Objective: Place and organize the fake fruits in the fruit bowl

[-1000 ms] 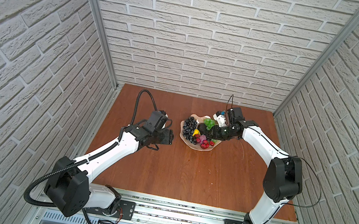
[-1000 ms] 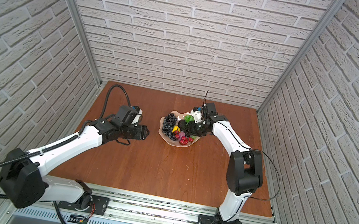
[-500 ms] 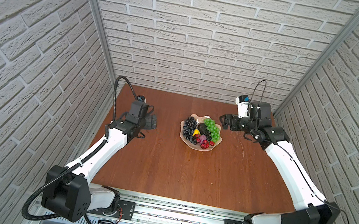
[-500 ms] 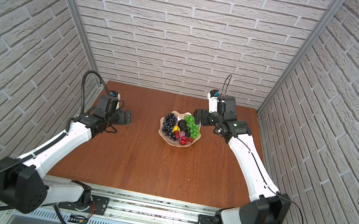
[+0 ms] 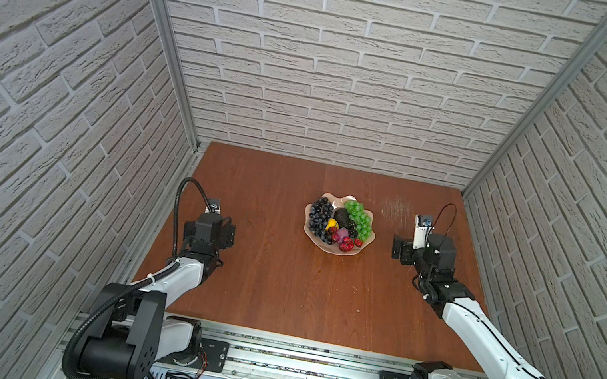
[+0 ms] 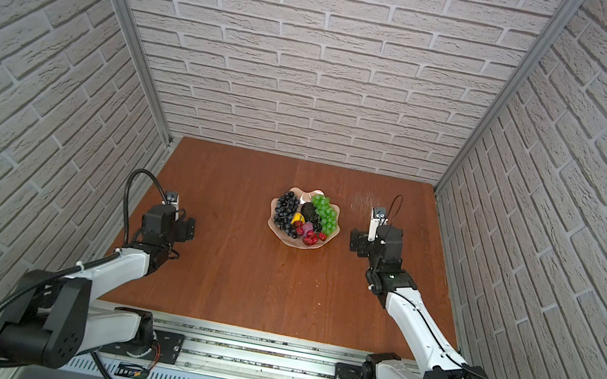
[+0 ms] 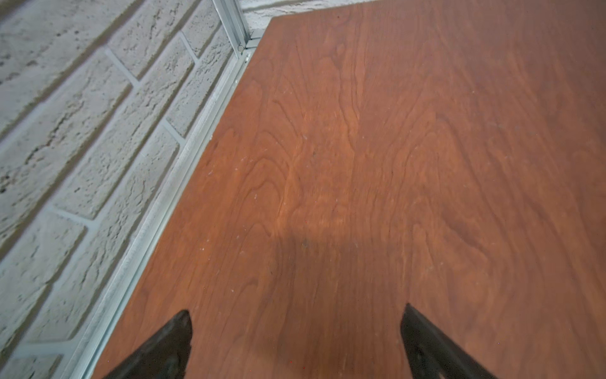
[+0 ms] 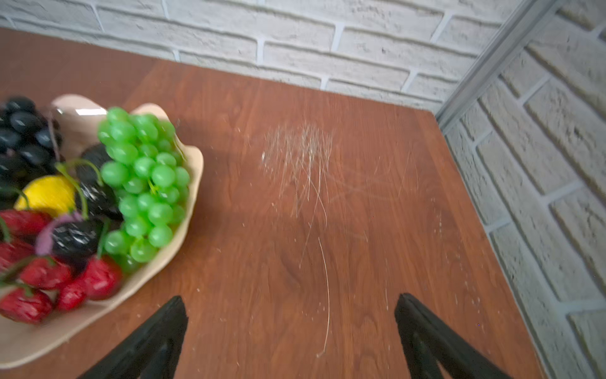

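Peach-pink with a wavy rim, the fruit bowl point(image 5: 328, 196) stands on a reddish-brown wooden table point(image 5: 276, 287), near the middle of its width and toward the back wall in both top views. All the fake fruits that can be seen lie inside it. A dark purple grape bunch point(image 5: 319, 214) fills the bowl's left side and a green grape bunch point(image 5: 359, 219) its right side. A dark avocado point(image 5: 342, 217) lies between them. Nearer the front sit a yellow lemon point(image 5: 332, 224) and a purple round fruit point(image 5: 342, 233), then red cherries point(image 5: 346, 244) at the front rim. The right wrist view, slightly blurred, also shows black cherries point(image 8: 75, 236) with green stems among the red ones.

To the right of the bowl, near but not touching it, the right gripper point(image 5: 396, 249) hangs over the wood with its jaws spread wide and nothing between them. Pale scratches point(image 8: 301, 154) mark the table beyond it. The left gripper point(image 5: 229, 234) is well apart from the bowl, close to the left wall, jaws likewise spread wide over bare wood and holding nothing. White brick-pattern walls point(image 5: 354, 81) enclose the table on three sides.
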Controlling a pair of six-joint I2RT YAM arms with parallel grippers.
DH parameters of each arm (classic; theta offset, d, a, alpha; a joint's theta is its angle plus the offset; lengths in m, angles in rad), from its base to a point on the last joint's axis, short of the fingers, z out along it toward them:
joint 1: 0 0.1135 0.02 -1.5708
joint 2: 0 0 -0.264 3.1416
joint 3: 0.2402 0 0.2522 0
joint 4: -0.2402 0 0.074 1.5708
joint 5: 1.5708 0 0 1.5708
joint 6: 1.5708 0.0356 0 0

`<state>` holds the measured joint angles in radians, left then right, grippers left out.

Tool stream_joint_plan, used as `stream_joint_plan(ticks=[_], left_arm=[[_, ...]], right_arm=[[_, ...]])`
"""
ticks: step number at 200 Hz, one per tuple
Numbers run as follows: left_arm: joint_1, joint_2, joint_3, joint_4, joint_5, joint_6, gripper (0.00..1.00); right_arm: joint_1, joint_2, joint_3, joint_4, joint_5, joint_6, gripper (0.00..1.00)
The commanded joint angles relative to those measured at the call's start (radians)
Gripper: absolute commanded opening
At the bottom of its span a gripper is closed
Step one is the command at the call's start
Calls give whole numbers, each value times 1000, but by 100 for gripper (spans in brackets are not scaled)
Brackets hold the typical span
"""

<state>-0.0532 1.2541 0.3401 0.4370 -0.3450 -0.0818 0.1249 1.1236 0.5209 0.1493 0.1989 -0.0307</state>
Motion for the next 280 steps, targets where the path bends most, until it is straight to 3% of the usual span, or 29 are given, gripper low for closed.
stream_joint_plan(ticks=[1,29,46,58,69,79,90,105,124,136,280], left_arm=[[11,35,-21,278,23,38,98],[27,158,29,375,125,38,98],[29,265,40,472,100,49,98],[52,259,44,442,95,8,98],[61,281,2,531,117,-2,98],[65,345,-17,649,124,9,98],[72,306,31,490,126,-14,98],[97,319,37,502,150,-32,98],[102,322,37,504,160,-34,98],[102,321,37,504,161,-35,98],[102,320,39,497,176,-31,98]], right_arm=[[-30,12,-57,234,-21,25,100],[-76,88,-81,322,-59,38,100],[-96,141,-81,383,-111,66,100],[-99,174,-49,348,-131,63,100],[-102,205,-56,378,-151,57,100],[-101,238,-95,468,-149,59,100],[-102,299,-147,605,-136,69,100],[-100,378,-197,793,-140,66,100],[-101,326,-144,605,-136,71,100],[-102,349,-159,674,-140,68,100],[-94,328,-140,608,-144,57,100]])
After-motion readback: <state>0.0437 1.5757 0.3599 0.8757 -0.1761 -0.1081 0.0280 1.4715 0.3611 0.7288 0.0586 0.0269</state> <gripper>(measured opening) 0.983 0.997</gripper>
